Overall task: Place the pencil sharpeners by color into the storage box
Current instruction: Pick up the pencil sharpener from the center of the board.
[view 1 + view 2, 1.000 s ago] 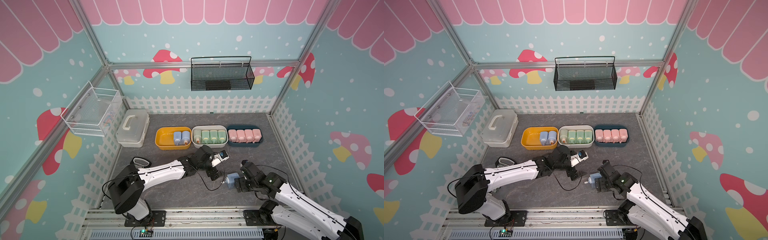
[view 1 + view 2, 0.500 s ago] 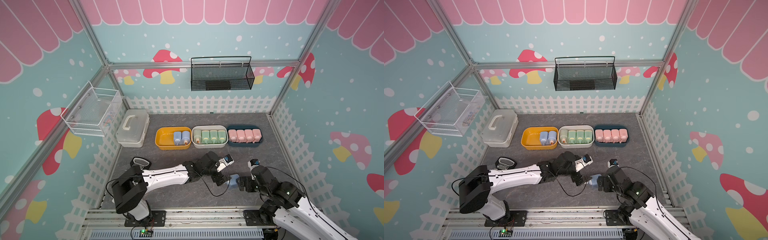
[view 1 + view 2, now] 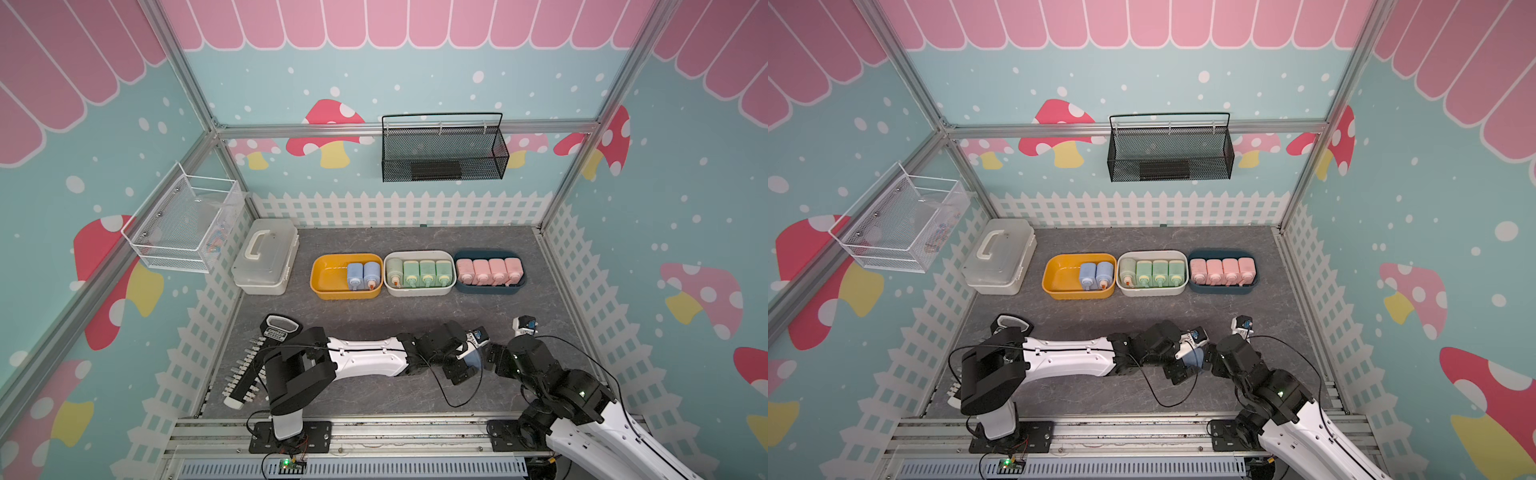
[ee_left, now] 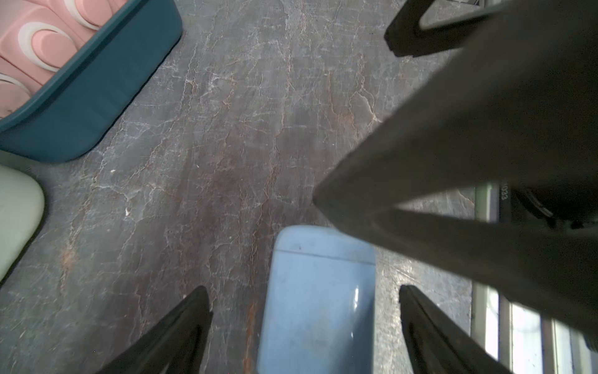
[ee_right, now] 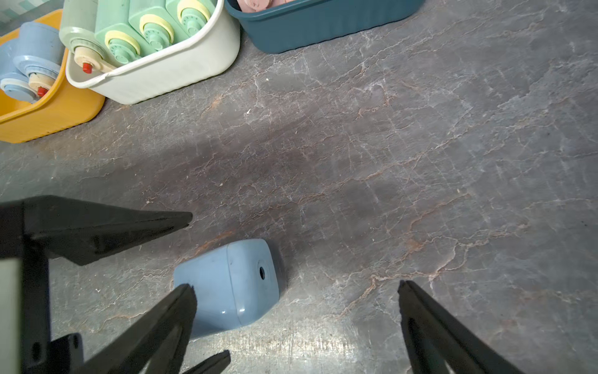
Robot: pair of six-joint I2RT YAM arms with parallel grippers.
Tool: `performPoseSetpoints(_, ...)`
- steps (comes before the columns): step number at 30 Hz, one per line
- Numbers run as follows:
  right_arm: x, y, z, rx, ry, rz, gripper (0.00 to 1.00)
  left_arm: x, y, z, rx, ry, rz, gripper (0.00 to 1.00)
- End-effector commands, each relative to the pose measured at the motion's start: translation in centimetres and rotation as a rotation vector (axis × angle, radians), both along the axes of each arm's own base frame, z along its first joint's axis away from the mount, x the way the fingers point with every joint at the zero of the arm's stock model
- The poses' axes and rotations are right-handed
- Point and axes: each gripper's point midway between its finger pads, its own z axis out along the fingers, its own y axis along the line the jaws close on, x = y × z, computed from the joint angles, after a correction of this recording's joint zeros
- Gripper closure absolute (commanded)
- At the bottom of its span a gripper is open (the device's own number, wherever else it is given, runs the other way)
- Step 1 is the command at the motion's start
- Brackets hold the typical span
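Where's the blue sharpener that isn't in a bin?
In the left wrist view the blue sharpener lies on the gray table between the left gripper's open fingers, with the right gripper beside it.

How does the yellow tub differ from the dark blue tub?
The yellow tub holds two blue sharpeners at one end, with bare floor beside them; the dark blue tub holds four pink sharpeners that fill it. The yellow tub's wall is bright yellow, the dark blue tub's a deep teal. Both are rounded oblong tubs of similar size, in one row on the table.
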Motion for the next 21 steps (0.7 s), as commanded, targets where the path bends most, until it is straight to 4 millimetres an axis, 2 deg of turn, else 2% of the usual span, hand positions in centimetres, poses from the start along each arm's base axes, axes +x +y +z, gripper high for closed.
performPoseSetpoints(1,0.4,-0.4,0.3,-0.005,-0.035,-0.024,0.02,-0.5,-0.5,-0.9,0.029,0.012,-0.044,0.15)
performPoseSetpoints(7,0.7,-0.8,0.7,-0.042,-0.047,-0.033,0.02,-1.2,-0.5,-1.7,0.042,0.039,-0.087,0.34)
performPoseSetpoints(14,1.0,-1.8,1.4,-0.089,-0.060,-0.068,0.02,-1.1,-0.1,-3.0,0.077,0.040,-0.080,0.30)
performPoseSetpoints(17,1.1,-2.1,1.7,-0.099,-0.073,-0.078,0.02,-1.0,-0.2,-3.3,0.086,0.041,-0.079,0.32)
performPoseSetpoints(18,1.2,-2.2,2.0,-0.101,-0.080,-0.083,0.01,-0.9,-0.1,-3.3,0.087,0.040,-0.075,0.39)
performPoseSetpoints(21,1.2,-2.7,2.3,-0.112,-0.098,-0.101,0.01,-0.2,0.1,-2.3,0.055,0.051,-0.047,0.73)
